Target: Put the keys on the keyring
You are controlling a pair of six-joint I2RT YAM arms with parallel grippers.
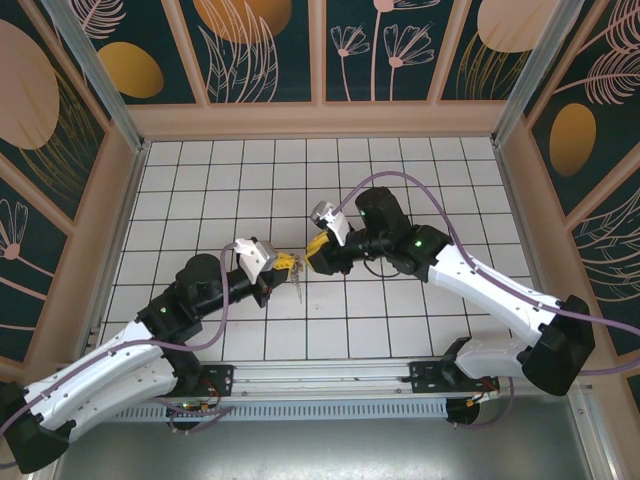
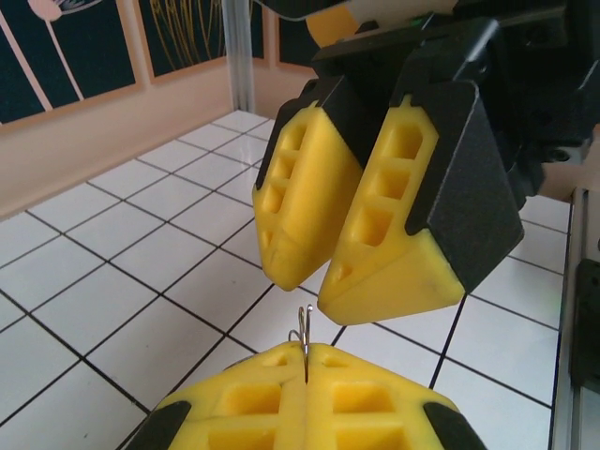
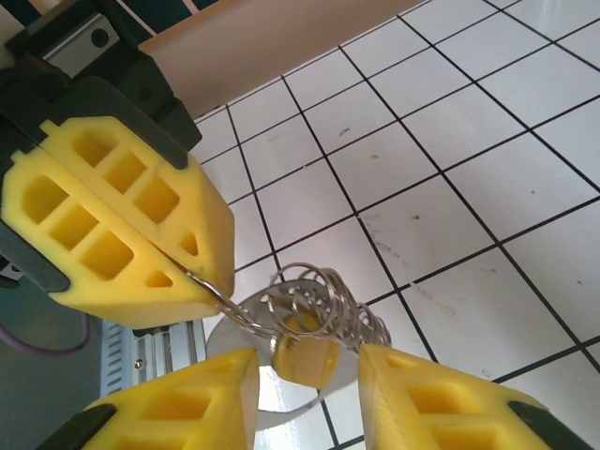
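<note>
My left gripper (image 2: pixel 307 352) is shut on the thin wire of the keyring (image 2: pixel 304 330), which stands up between its yellow fingers. In the right wrist view the keyring (image 3: pixel 319 291) shows as silver coils running out of the left gripper (image 3: pixel 208 274). A yellow-headed key (image 3: pixel 306 358) and a flat silver piece (image 3: pixel 246 319) hang on it. My right gripper (image 3: pixel 305 380) is open, with a finger on either side of the yellow key and gaps showing. Both grippers meet above the table middle, left gripper (image 1: pixel 284 264) and right gripper (image 1: pixel 316 251), with the keys (image 1: pixel 299 274) dangling between them.
A white tiled table (image 1: pixel 420 190) is enclosed by beige walls (image 1: pixel 320 120) on three sides. A metal rail (image 1: pixel 330 380) runs along the near edge by the arm bases. The right gripper's fingers (image 2: pixel 394 234) are close beside the left gripper.
</note>
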